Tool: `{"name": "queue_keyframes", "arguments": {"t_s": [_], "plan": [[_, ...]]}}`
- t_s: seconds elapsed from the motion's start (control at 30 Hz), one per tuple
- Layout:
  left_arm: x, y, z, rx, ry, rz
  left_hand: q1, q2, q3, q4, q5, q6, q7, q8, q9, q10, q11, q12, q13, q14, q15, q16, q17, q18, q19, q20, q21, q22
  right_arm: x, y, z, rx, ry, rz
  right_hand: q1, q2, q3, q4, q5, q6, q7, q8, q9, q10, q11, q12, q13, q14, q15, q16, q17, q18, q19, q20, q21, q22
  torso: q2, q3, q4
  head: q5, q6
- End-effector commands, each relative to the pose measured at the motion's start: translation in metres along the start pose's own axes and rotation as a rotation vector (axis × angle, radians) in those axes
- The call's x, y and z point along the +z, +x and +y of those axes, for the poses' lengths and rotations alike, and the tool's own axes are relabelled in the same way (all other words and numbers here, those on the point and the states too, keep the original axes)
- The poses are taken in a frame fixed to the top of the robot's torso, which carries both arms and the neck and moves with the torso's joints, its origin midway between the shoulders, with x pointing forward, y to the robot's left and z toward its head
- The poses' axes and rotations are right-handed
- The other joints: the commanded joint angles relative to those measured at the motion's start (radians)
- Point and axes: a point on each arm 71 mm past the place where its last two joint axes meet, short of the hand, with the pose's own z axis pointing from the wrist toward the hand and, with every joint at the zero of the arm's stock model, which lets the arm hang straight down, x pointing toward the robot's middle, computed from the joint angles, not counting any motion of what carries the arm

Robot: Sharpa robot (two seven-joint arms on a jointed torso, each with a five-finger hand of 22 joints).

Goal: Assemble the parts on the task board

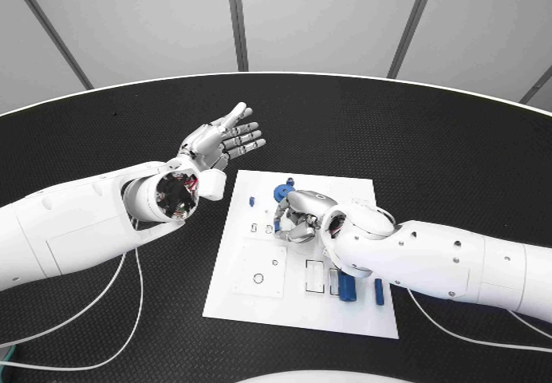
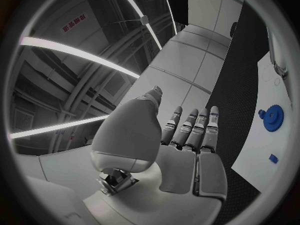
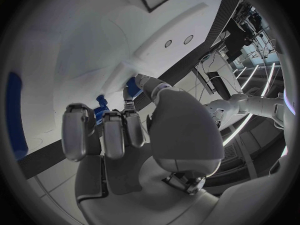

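The white task board [image 1: 259, 299] lies in the middle of the black table. My right hand [image 1: 301, 217] is over its upper middle, fingers curled in. In the right wrist view its fingers [image 3: 115, 132] and thumb pinch a small blue part [image 3: 100, 110] above the board [image 3: 81, 60]. A blue gear [image 1: 283, 191] stands just beyond that hand; the left wrist view shows the gear [image 2: 273, 118] too. My left hand [image 1: 224, 137] is raised off the board's far left corner, fingers straight and apart, holding nothing; the same hand [image 2: 187, 150] appears from its own wrist.
Two long blue parts [image 1: 346, 287] [image 1: 379, 292] lie near the board's front right, beside my right forearm. A small blue piece [image 1: 251, 201] sits at the board's far left edge. The board has several cut-out slots [image 1: 314, 276]. Black table [image 1: 115, 120] surrounds the board.
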Motion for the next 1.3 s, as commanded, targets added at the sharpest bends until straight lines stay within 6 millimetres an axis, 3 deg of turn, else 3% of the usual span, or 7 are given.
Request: {"name": "queue_keyframes", "arguments": {"t_s": [0.03, 1.3], "plan": [[-0.0001, -0.0001, -0.0001, 0.0, 0.0, 0.0, 0.001, 0.008, 0.008, 0.0, 0.005, 0.002, 0.134, 0.002, 0.001, 0.0, -0.001, 0.0, 0.0, -0.009, 0.001, -0.004, -0.002, -0.002, -0.01, -0.001, -0.005, -0.001, 0.0002, 0.0, 0.0, 0.0, 0.0, -0.001, -0.011, -0.004, -0.008, -0.001, -0.004, -0.01, 0.004, -0.002, -0.001, 0.04, 0.002, -0.006, 0.18, 0.095, 0.002, 0.001, 0.227, -0.009, 0.01, -0.002, -0.006, 0.115, 0.0, -0.0001, -0.0003, 0.0, 0.0], [0.0, -0.0012, -0.0004, 0.001, -0.001, -0.002, 0.001, 0.008, 0.008, 0.0, 0.005, 0.002, 0.134, 0.002, 0.001, 0.0, -0.001, 0.0, 0.0, -0.009, 0.001, -0.004, -0.002, -0.002, -0.01, -0.001, -0.005, -0.001, 0.0018, 0.0016, 0.0024, -0.004, -0.012, 0.014, -0.034, -0.036, -0.019, -0.006, -0.01, -0.07, 0.028, -0.033, -0.014, 0.015, 0.022, -0.033, 0.155, 0.092, 0.019, -0.002, 0.216, -0.004, 0.0, 0.012, -0.026, 0.1, 0.0, 0.0013, -0.0007, -0.006, -0.005]]}}
